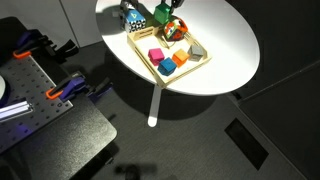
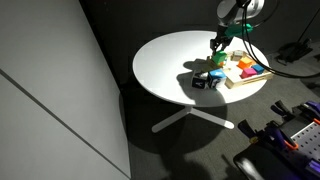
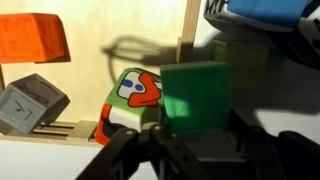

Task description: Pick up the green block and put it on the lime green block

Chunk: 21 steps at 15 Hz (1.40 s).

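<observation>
In the wrist view my gripper [image 3: 195,140] is shut on the green block [image 3: 195,95], a deep green cube that fills the space between the fingers. It hangs just outside the wooden tray's edge [image 3: 188,40]. In both exterior views the gripper [image 1: 172,10] [image 2: 218,45] is at the table's far side with the green block [image 1: 160,15] [image 2: 217,61] at its tips. The lime green block [image 2: 215,76] sits on the table just below it, next to a blue and black thing [image 2: 200,82]. I can pick out the lime green block in the wrist view.
The wooden tray [image 1: 200,60] holds pink [image 1: 155,54], blue [image 1: 165,69] and orange [image 3: 35,38] blocks, a grey block [image 3: 30,102] and a green, white and red toy [image 3: 130,98]. A blue object [image 3: 265,12] lies outside the tray. The round white table [image 1: 225,45] stands on a dark floor.
</observation>
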Motion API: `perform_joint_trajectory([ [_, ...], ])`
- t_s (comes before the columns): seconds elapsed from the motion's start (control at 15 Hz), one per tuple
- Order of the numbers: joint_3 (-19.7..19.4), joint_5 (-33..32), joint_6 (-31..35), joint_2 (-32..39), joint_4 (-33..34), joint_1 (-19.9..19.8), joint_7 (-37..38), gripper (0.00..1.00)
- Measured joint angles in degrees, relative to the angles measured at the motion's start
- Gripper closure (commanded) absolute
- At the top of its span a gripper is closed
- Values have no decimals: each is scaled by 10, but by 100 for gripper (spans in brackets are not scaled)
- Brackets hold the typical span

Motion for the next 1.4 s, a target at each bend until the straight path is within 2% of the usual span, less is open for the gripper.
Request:
perform_joint_trajectory([
  [0.8, 30, 0, 14, 1, -8, 18, 2, 68],
  [1.13, 30, 0, -7, 5, -15, 26, 6, 68],
  [1.2, 30, 0, -16, 6, -15, 27, 6, 18],
  [1.27, 30, 0, -23, 6, -15, 27, 6, 17],
  [1.4, 30, 0, -36, 6, -15, 26, 6, 4],
])
